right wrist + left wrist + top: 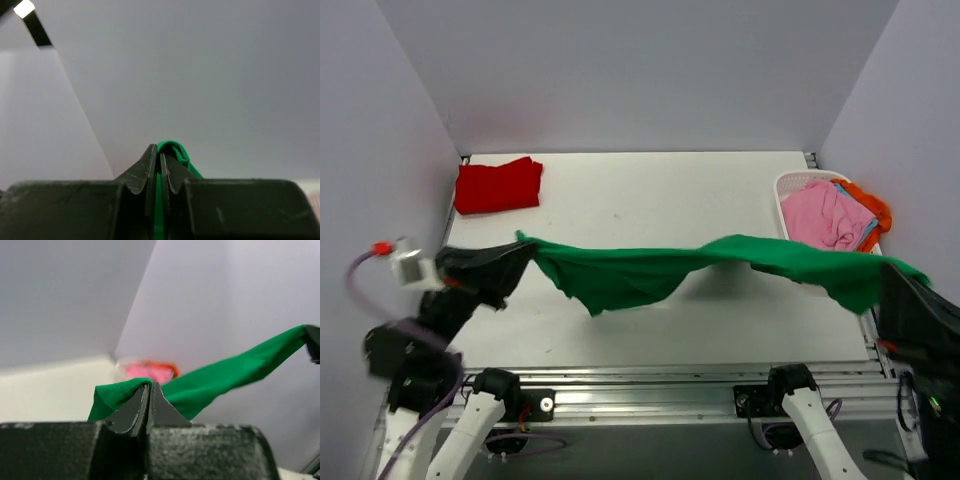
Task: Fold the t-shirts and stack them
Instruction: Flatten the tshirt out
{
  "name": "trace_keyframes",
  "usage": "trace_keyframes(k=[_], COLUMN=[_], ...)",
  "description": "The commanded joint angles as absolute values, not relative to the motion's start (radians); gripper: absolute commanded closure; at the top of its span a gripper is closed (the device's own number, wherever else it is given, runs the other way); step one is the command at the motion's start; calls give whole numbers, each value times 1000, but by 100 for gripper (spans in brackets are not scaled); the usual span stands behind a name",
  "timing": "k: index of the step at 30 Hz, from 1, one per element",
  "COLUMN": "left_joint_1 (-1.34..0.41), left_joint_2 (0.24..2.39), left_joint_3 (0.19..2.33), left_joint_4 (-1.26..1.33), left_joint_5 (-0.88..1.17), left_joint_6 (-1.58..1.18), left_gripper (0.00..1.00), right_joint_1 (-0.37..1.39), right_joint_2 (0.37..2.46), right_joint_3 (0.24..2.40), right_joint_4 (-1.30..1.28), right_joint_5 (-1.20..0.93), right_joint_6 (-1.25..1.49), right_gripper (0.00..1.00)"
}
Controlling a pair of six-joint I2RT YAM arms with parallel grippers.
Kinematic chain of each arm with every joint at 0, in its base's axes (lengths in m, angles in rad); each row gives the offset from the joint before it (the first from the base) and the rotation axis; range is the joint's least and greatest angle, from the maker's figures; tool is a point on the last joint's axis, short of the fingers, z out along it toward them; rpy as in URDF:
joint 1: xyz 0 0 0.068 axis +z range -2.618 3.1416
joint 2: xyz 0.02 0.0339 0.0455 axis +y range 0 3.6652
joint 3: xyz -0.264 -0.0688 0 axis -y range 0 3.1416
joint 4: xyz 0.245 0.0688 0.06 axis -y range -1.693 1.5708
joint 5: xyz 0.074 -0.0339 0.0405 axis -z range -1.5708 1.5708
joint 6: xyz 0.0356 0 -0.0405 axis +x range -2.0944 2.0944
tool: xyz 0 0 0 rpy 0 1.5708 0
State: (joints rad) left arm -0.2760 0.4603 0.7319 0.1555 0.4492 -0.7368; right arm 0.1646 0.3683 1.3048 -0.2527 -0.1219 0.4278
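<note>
The bright green fabric t-shirt [650, 275] is hanging stretched across the middle of the top view, held at both ends. The left gripper [523, 250] is pinching its left tip; the left wrist view is showing the jaws closed on a green fold [120, 392] at the left gripper [150, 390]. The right gripper [900, 285], at the right edge of the frame, is clamping the other end; in its wrist view the jaws of the right gripper [159, 155] are pressing together on the green cloth [172, 150].

The shirt's lowest sag is hanging left of centre over the white table [650, 195]; whether it is touching the surface cannot be told.

Edges: pale walls are closing in the table on the left, top and right of the frame; a metal rail [650, 385] is running along the bottom edge. Bare table is lying open above the green shirt, between the two stations.

Count:
- One folded red fabric t-shirt [498, 185], lying in the table's upper left corner, near the wall.
- One white plastic lattice basket [782, 190], sitting at the table's right edge.
- Inside it: one pink garment [820, 215], one orange garment [870, 205] and a sliver of blue fabric [868, 232].
- Two grippers, both occupied.
</note>
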Motion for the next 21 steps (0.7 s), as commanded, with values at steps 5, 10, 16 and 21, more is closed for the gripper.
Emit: trace_keyframes(k=[5,10,16,21], left_joint_1=[-261,-187,-155,-164], left_joint_2=[315,293,314,371], left_joint_3=[1156,1334,1358,1235], left_joint_4=[46,-138,-227,-203], left_joint_5=[526,479,390,308], left_joint_6=[-727,-667,-649,-635], left_gripper=[98,98,98,98], right_joint_1=[68,6,-32,-32], right_joint_2=[431,469,509,581], right_joint_3=[1775,1795,1724,1583], right_joint_4=[-330,-285,-216,-137], right_joint_5=[-267,-305,-301,-307], right_joint_6=[371,414,436,456], right_gripper=[100,100,100,100])
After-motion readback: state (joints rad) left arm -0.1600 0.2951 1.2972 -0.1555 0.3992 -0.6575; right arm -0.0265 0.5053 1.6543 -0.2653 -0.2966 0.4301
